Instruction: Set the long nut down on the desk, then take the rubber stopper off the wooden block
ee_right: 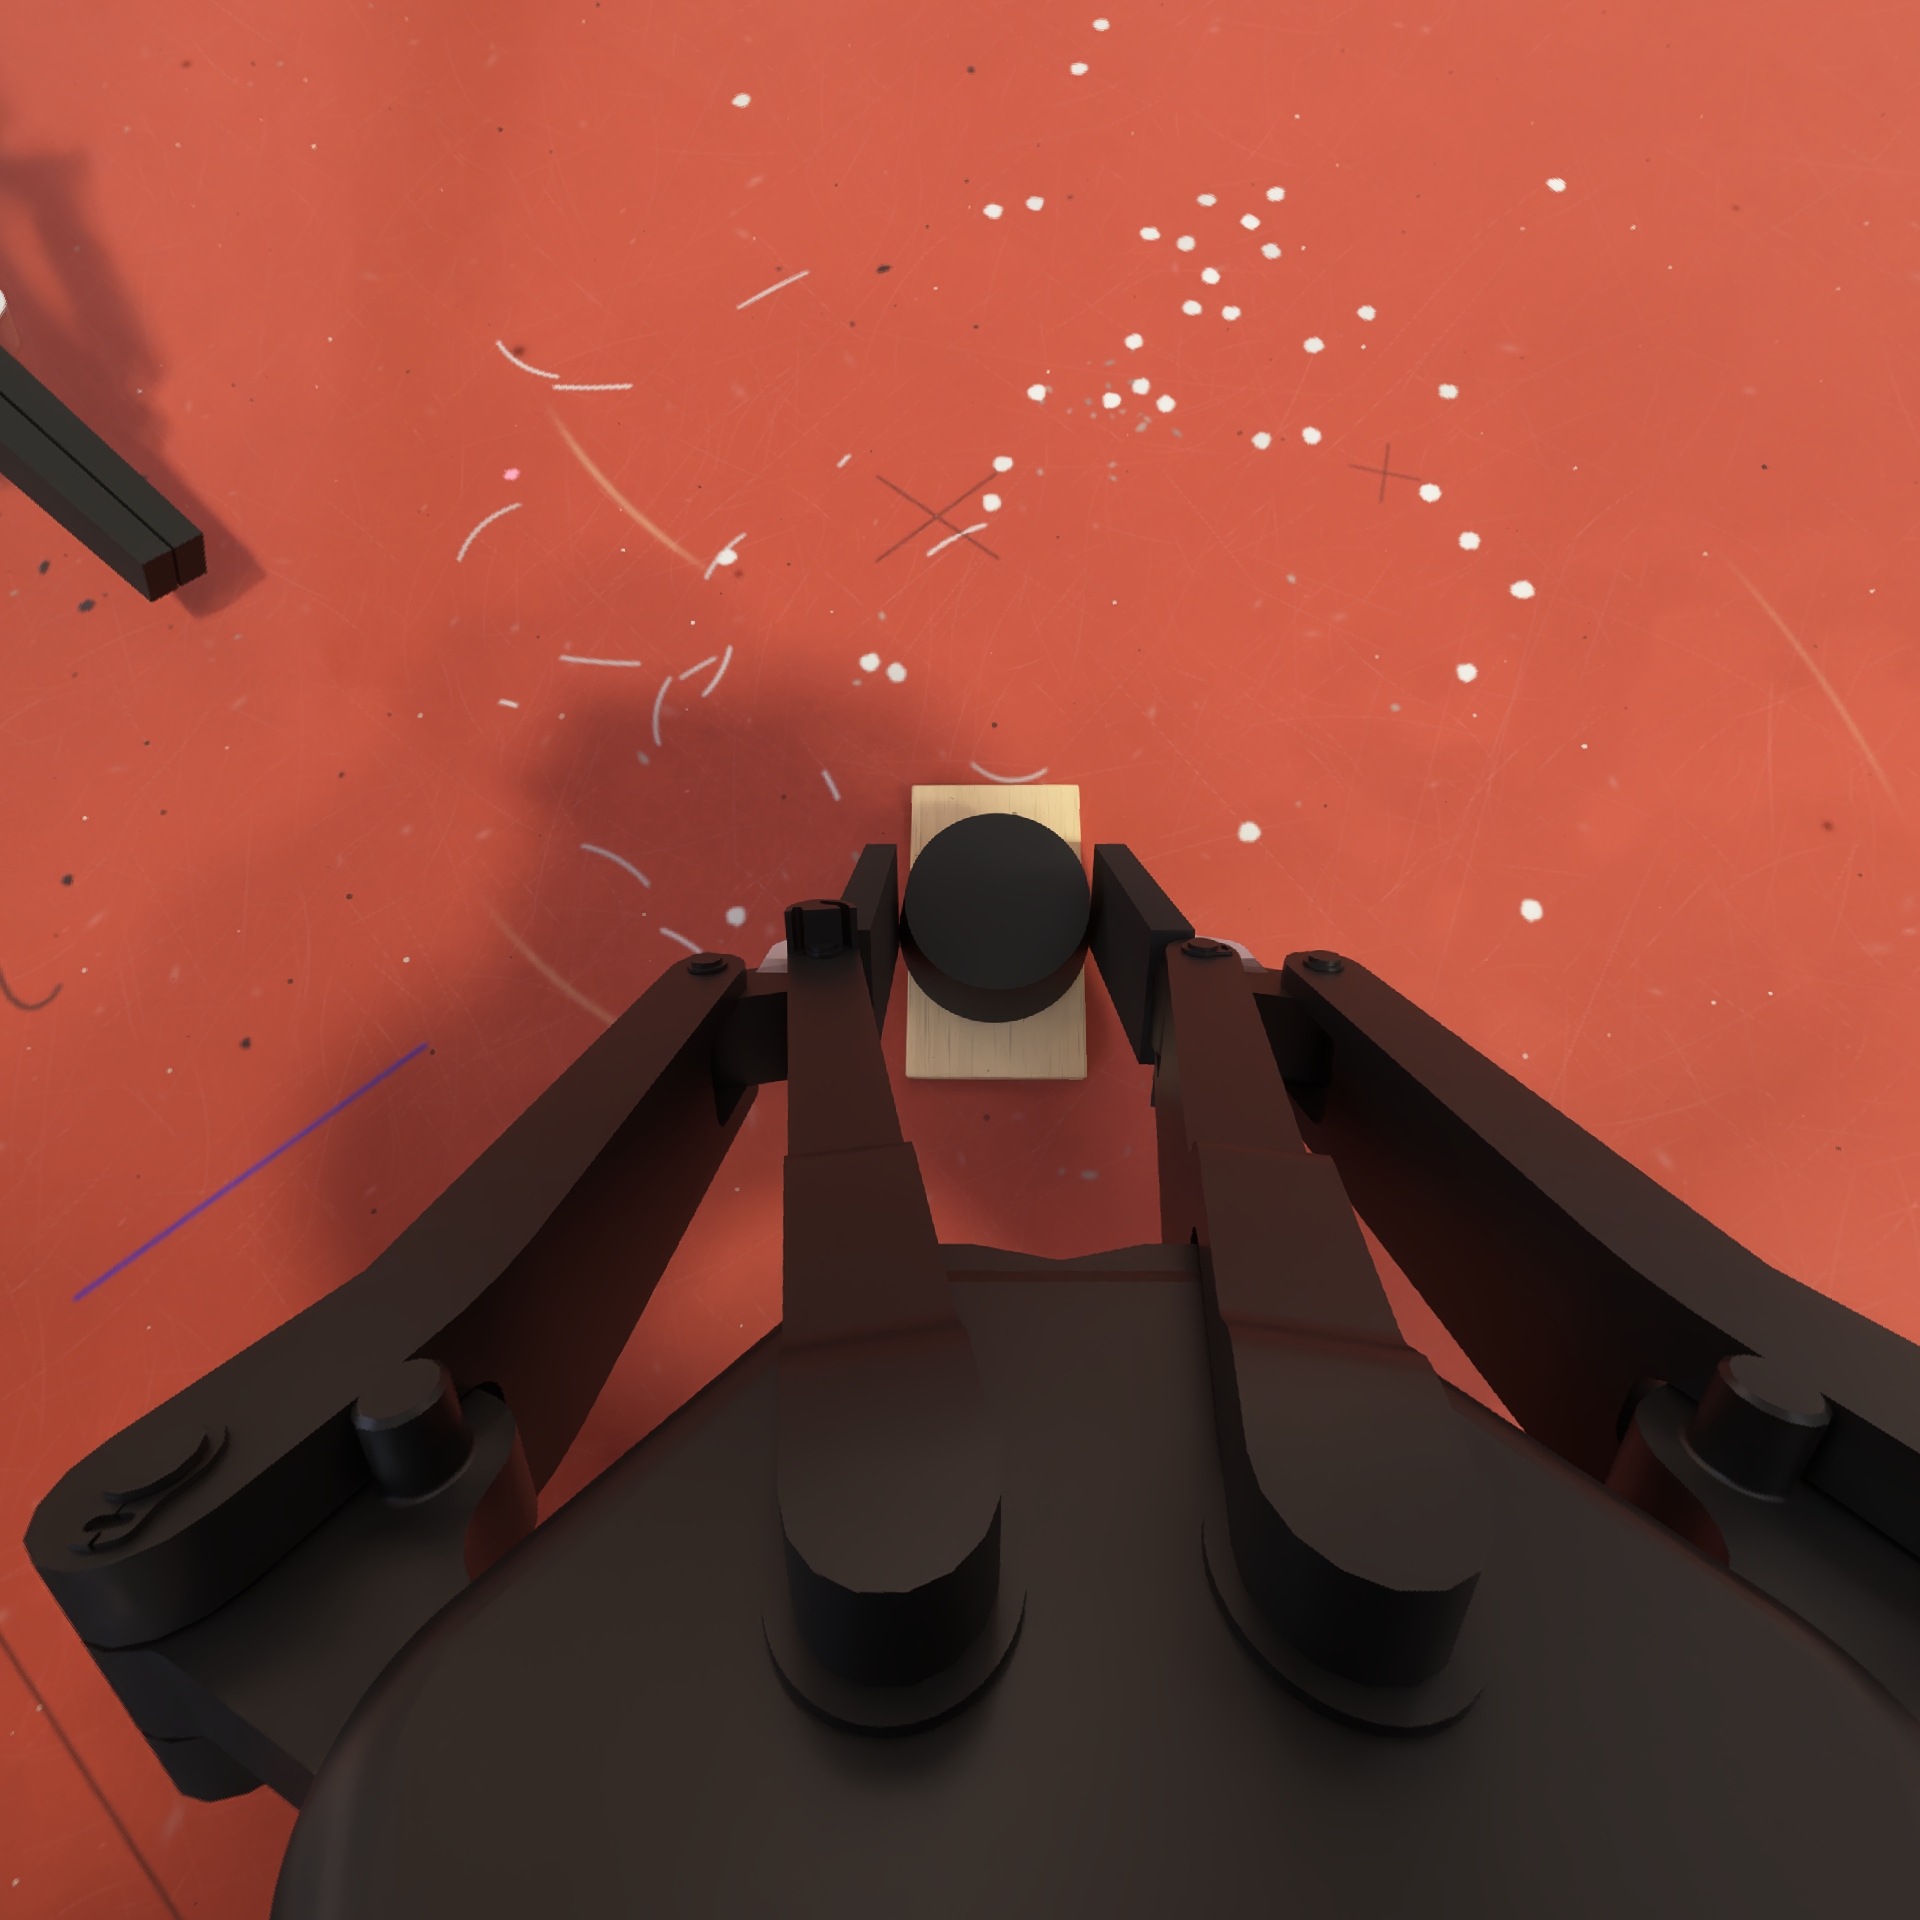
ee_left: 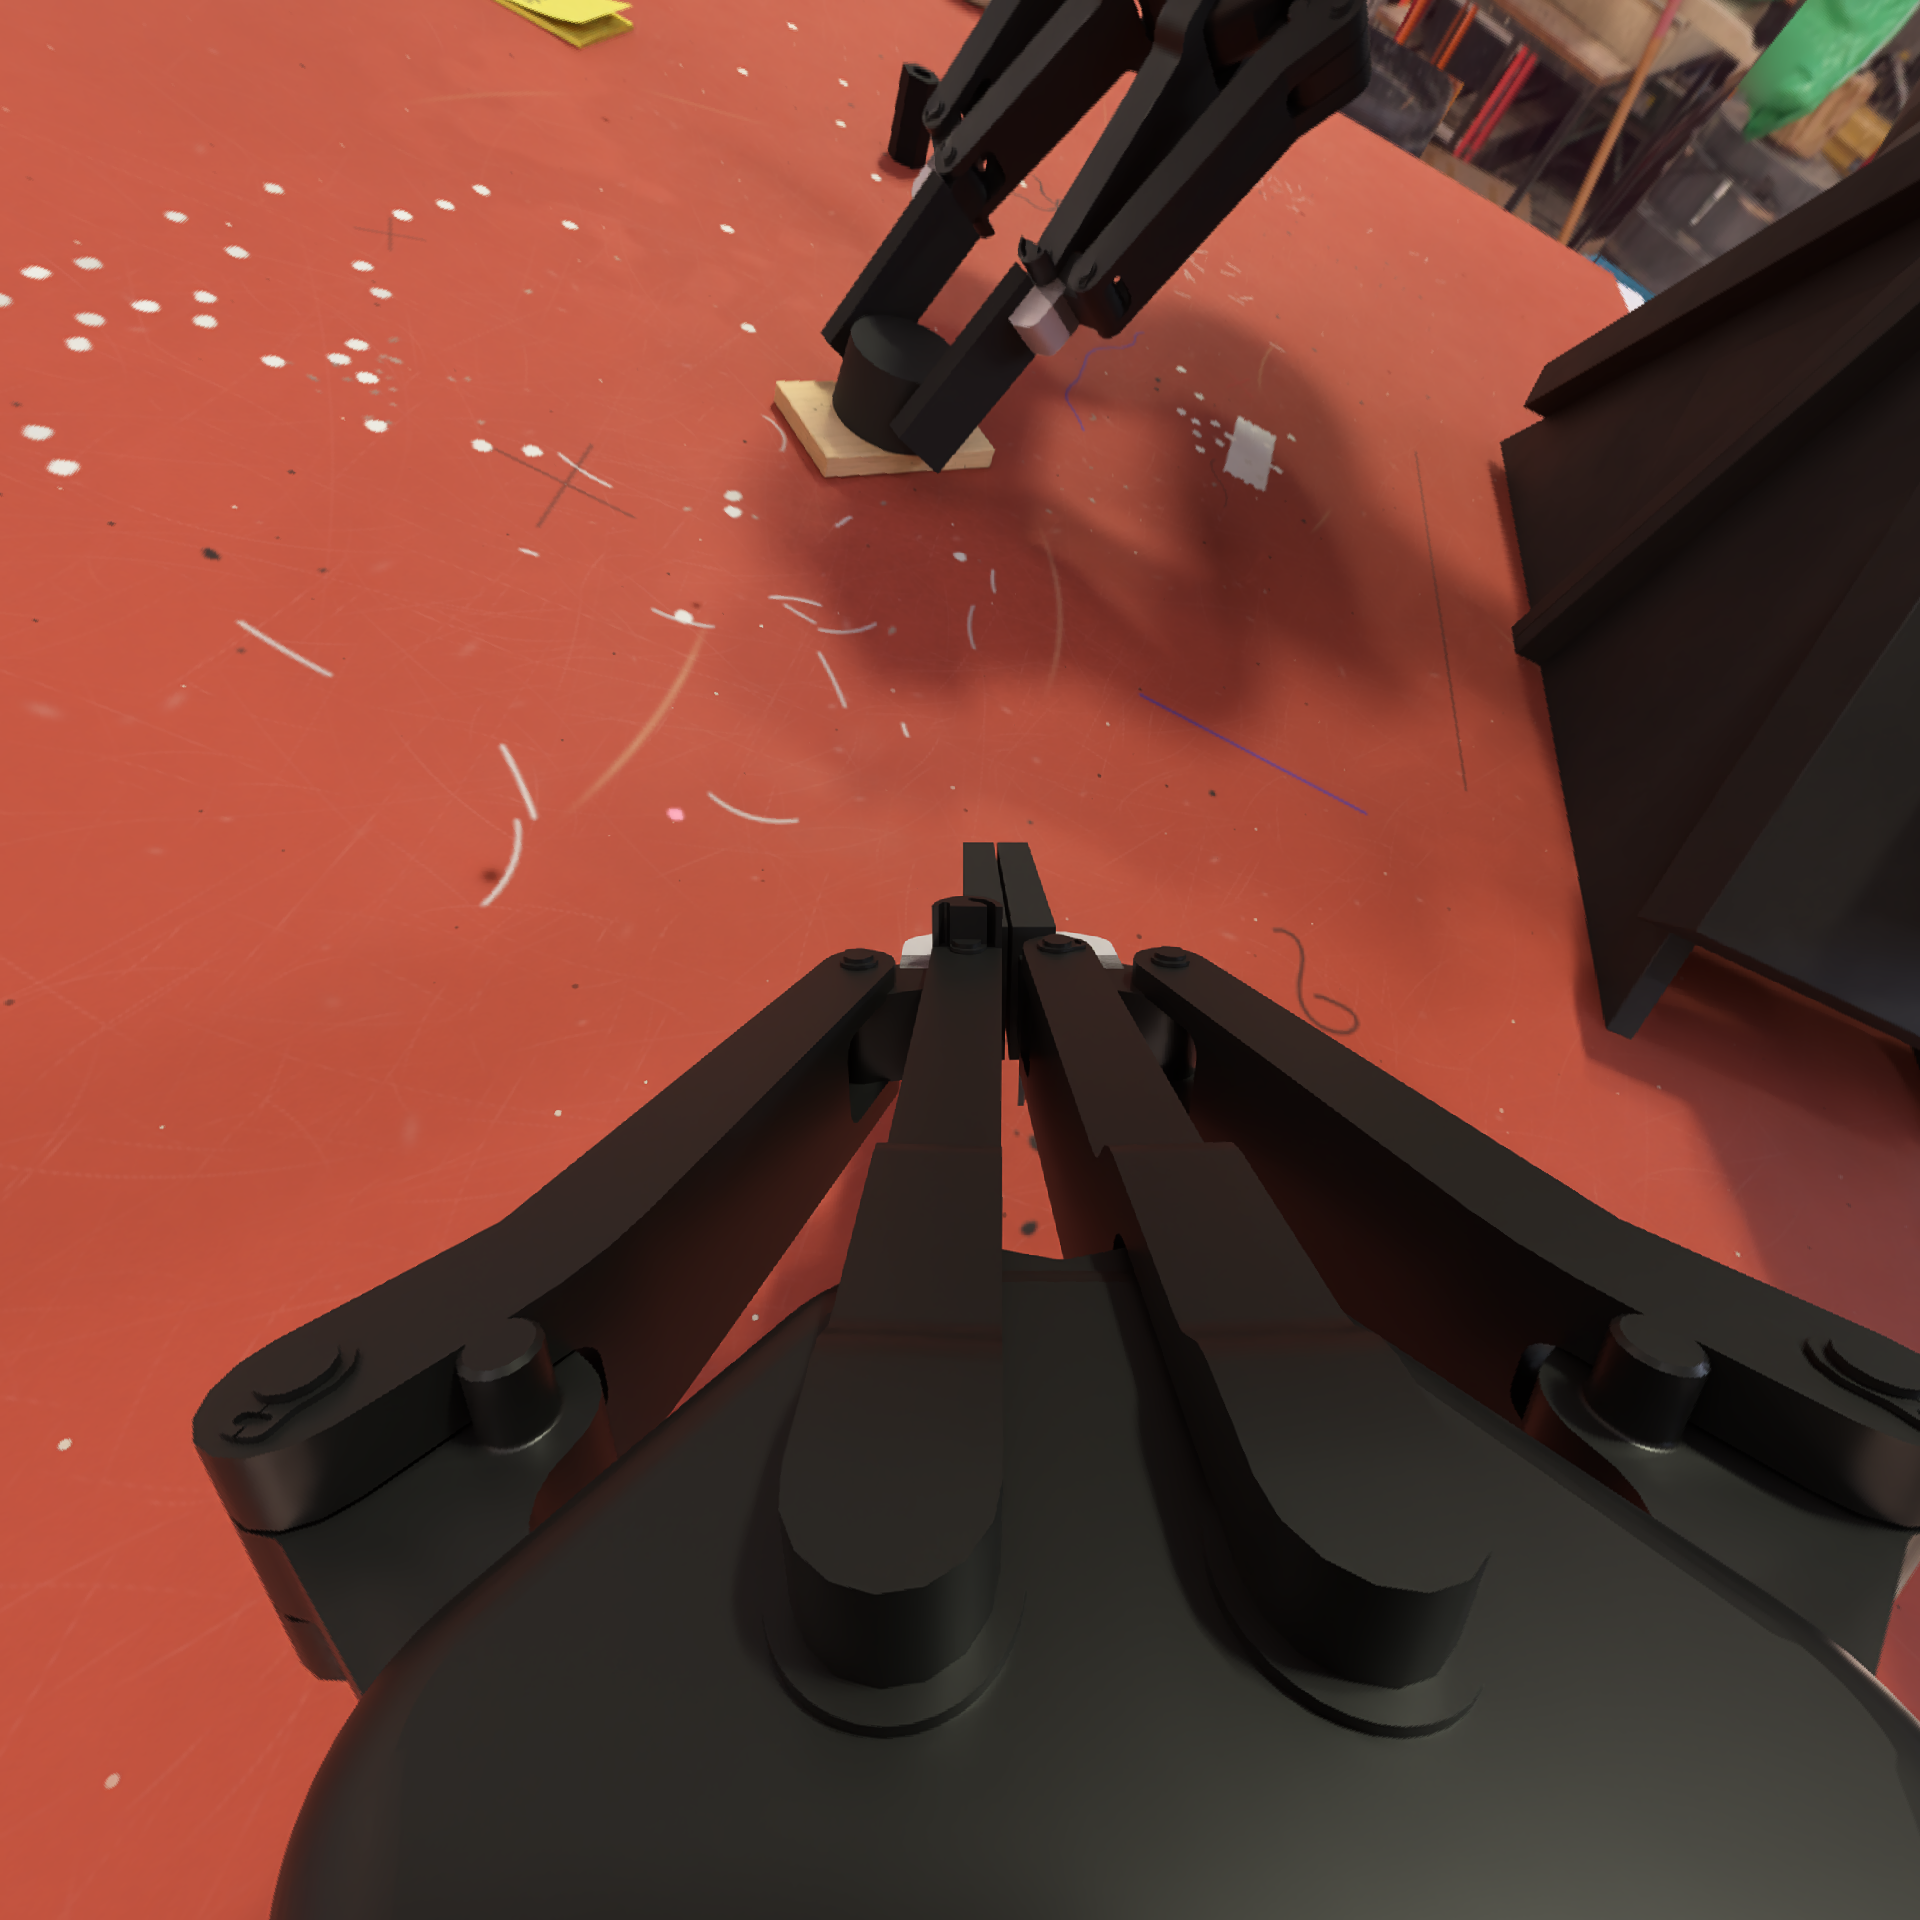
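On the red bench (ee_left: pixel 416 935), w/ white paint specks and scratch marks all over it, a small flat wooden block (ee_right: pixel 995 1044) is seen lying, and the black rubber stopper (ee_right: pixel 995 904) is seen standing on top of it. The right gripper (ee_right: pixel 995 914) is placed around the stopper: its fingers are set one on each side, approx. touching the stopper's flanks, so it is clamped on the stopper, which is not lifted off the block. In the left wrist view the same grip is seen from farther off, stopper (ee_left: pixel 883 379) on block (ee_left: pixel 831 436), right gripper (ee_left: pixel 894 390) coming down at a slant.

The left gripper (ee_left: pixel 995 883) is held well apart from the block, above bare bench, w/ its fingers pressed together and nothing between them; its closed tips (ee_right: pixel 171 566) are also seen at the left edge of the right wrist view.

The long nut (ee_left: pixel 912 114) is seen standing upright on the bench beyond the right gripper, partly hidden by its links. A yellow item (ee_left: pixel 571 16) is cut off at the top edge. A dark wooden structure (ee_left: pixel 1745 582) is set on the bench's right side, near the bench's far edge, w/ clutter beyond. Open bench is left between the left gripper and the block, and to the left of both.
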`<state>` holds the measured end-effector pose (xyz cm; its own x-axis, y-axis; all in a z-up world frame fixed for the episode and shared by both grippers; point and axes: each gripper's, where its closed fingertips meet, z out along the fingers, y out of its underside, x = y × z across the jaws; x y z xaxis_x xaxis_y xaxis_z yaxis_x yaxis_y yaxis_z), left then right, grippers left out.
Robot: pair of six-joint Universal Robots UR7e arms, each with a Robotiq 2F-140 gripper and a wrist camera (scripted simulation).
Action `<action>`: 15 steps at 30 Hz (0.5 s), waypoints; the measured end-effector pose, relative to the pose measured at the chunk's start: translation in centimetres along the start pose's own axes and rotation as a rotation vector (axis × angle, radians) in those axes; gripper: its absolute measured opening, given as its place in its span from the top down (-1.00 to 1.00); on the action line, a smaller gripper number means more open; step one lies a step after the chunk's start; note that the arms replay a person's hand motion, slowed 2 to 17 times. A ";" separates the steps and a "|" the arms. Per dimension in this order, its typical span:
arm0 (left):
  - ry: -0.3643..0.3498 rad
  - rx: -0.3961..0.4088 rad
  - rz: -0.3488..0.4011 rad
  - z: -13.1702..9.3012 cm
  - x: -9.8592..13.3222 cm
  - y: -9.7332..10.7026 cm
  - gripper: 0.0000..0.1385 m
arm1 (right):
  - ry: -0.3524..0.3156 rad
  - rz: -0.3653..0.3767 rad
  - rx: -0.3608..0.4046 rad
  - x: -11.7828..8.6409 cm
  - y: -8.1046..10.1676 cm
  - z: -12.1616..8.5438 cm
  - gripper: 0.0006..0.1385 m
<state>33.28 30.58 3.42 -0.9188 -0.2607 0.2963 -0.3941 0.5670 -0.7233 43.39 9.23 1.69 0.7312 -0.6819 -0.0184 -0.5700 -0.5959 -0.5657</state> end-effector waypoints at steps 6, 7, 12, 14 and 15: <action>-0.001 -0.041 0.022 0.3 0.1 0.5 0.99 | 0.009 -0.006 -0.010 0.2 -0.1 -0.1 0.28; -0.004 -0.047 0.026 0.3 0.1 0.6 0.99 | 0.012 -0.007 -0.010 0.2 -0.1 -0.1 0.28; -0.018 -0.081 0.044 0.5 0.0 1.0 0.99 | 0.017 -0.017 0.003 0.1 -0.6 -0.3 0.28; -0.024 -0.096 0.052 0.6 -0.1 1.3 0.99 | 0.010 -0.022 0.012 -0.1 -0.8 -0.3 0.28; -0.027 -0.104 0.055 0.7 -0.1 1.4 0.99 | 0.005 -0.025 0.017 -0.2 -1.0 -0.4 0.28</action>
<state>32.83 30.84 1.98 -0.9389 -0.2469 0.2399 -0.3442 0.6587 -0.6690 43.66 9.80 2.53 0.7429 -0.6694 -0.0002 -0.5456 -0.6053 -0.5796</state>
